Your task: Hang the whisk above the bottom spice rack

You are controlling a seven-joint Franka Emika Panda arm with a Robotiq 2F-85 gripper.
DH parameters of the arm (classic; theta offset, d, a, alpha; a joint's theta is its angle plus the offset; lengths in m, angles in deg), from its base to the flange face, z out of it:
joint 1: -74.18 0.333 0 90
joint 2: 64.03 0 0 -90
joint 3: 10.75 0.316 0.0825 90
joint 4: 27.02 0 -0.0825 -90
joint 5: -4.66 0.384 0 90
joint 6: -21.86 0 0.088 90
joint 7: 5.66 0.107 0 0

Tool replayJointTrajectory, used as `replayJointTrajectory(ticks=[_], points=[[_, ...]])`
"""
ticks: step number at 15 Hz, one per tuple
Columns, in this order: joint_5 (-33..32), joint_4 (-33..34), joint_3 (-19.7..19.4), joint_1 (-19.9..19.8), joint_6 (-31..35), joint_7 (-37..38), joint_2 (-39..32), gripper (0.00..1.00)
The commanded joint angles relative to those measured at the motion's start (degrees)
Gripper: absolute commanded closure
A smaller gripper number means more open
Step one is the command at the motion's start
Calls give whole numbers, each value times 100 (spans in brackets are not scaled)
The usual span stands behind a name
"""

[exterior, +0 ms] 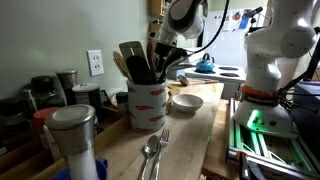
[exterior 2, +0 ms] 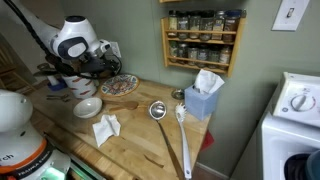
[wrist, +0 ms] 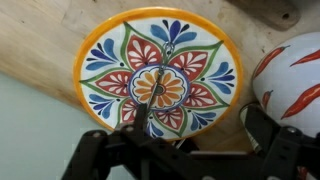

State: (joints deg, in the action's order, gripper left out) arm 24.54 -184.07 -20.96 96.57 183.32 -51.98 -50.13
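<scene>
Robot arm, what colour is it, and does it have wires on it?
The arm is made of chunky, rounded white parts with dark joints. Its gripper is black, built from jointed bars. Black cables loop beside the arm.

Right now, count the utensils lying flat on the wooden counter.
5: a spoon and a fork, side by side on the counter, and a metal ladle, a wooden spoon and a white pasta server. Others stand in the utensil crock, and some there may be hidden.

Soft, even light lay on the wooden surface [exterior 2: 140,150] in an exterior view. In an exterior view the foreground shaker [exterior: 72,140] was blurred and green glow tinged the robot base [exterior: 258,118]. The wrist view's claw [wrist: 175,150] was a dark, unfocused silhouette.
</scene>
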Motion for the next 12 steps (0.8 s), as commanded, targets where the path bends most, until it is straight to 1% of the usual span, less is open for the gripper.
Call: replayJointTrajectory(ticks=[1,4,5,7,9,12], points=[[105,129,202,-98,90,-15,-241,0],[322,333,285,-56,402,35,-636,0],[428,403,93,121,505,-20,-787,0],[791,540,26,191,699,-144,-1070,0],[1202,646,-4,225,757,-294,-1326,0],[2004,797,131,270,886,-878,-1633,0]])
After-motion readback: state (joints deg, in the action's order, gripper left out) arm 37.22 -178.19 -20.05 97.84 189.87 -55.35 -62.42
